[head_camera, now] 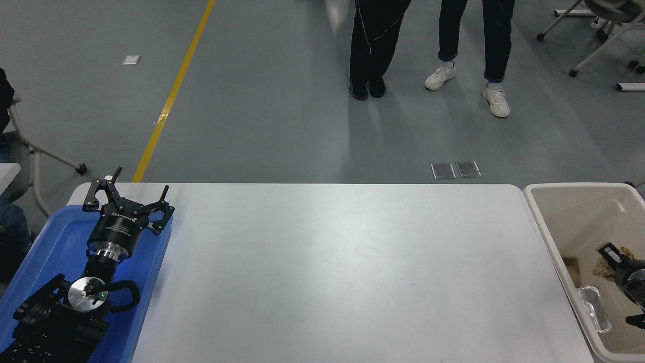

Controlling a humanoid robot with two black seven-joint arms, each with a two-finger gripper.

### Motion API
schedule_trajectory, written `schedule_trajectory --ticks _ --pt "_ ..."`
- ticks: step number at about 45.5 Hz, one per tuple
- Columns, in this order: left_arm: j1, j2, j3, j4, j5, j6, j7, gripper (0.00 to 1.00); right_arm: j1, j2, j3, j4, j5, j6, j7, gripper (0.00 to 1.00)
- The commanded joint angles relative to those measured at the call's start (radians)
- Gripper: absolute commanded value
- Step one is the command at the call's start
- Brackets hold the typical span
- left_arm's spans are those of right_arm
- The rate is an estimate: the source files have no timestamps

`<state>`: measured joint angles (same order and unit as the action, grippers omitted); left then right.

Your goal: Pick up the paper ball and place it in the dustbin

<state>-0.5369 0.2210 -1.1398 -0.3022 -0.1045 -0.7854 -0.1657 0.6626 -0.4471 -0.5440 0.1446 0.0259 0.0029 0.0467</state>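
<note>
The tan-brown paper ball (604, 265) is inside the beige dustbin (541, 222) at the table's right end, low against my right gripper's far finger. My right gripper (623, 285) comes in from the right edge and reaches down into the bin. Its two fingers stand wide apart, and the ball does not sit between them. Much of the gripper is cut off by the picture's edge. My left arm is parked at the lower left, with its gripper (128, 199) open above the blue tray.
A shiny foil piece (594, 308) and a brown scrap (572, 268) lie in the bin near its left wall. The blue tray (50, 242) sits at the table's left end. Two people stand on the floor beyond the white table (342, 272).
</note>
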Motion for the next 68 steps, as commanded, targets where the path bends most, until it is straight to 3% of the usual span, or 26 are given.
schedule_trajectory --ticks 1,12,21,31,38,47,57,68 --pt "0.0 0.0 0.0 0.0 0.0 0.0 0.002 0.99 0.023 -0.004 0.003 0.001 0.002 0.006 0.004 1.0" --pt "0.0 0.0 0.0 0.0 0.0 0.0 0.002 0.99 0.129 -0.051 -0.001 0.1 -0.006 0.014 0.004 1.0" --pt "0.0 0.0 0.0 0.0 0.0 0.0 0.002 0.99 0.386 -0.327 -0.031 0.672 -0.066 0.017 0.004 1.0" --pt "0.0 0.0 0.0 0.0 0.0 0.0 0.002 0.99 0.727 -0.42 -0.244 1.147 -0.224 0.023 -0.007 1.0" --pt "0.0 0.0 0.0 0.0 0.0 0.0 0.002 0.99 1.029 -0.369 -0.482 1.342 -0.218 0.084 -0.007 1.0" --pt "0.0 0.0 0.0 0.0 0.0 0.0 0.002 0.99 1.377 -0.207 -0.711 1.49 -0.205 0.179 -0.007 1.0" --pt "0.0 0.001 0.0 0.0 0.0 0.0 0.002 0.99 1.635 0.022 -0.769 1.601 -0.064 0.325 -0.005 1.0" --pt "0.0 0.0 0.0 0.0 0.0 0.0 0.002 0.99 1.703 0.097 -0.761 1.601 -0.047 0.428 -0.005 1.0"
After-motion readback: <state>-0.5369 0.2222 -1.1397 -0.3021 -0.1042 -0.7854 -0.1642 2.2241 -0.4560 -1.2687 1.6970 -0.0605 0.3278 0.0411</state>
